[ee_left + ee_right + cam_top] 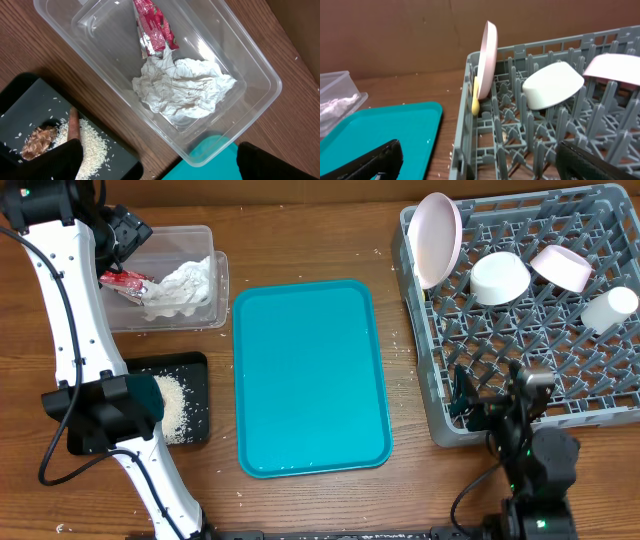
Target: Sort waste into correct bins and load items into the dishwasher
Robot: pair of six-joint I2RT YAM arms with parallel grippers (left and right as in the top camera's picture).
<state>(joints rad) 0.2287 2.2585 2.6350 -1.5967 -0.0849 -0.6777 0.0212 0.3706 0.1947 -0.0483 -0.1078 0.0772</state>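
Left gripper (161, 169): open, fingers spread wide, nothing between them, hanging above the near rim of the clear tub (205, 242) at the far left of the worktop (300, 240). Inside the tub, the crumpled white napkin (182, 87) lies toward the right end, and the red wrapper (155, 25) lies at its left, touching it. The black tray (195, 370) stands just near of the tub. It carries a heap of rice grains (92, 145). The brown food lump (39, 141) lies at the edge of the heap, and the orange-brown stick (74, 125) rests against the rice beside the lump. Part of this tray is hidden under the left arm in the overhead view. The teal serving tray (310, 375) sits mid-worktop, between the two bins and the grey dish rack (560, 380). A few white specks lie loose on the wood around it. Right gripper (477, 152): open, fingers wide apart and holding nothing, positioned at the near left corner of the rack. Rack contents: the round plate (437, 238) stands upright on edge at the far left wall. The yellow spoon (476, 97) is tucked just beside it, low against that wall; contact between the two cannot be confirmed. The white bowl (500, 277) rests tilted, mouth down, on the pegs right of the plate. The pink dish (562, 267) leans further right, and the white cup (610, 308) lies tilted near the right wall.
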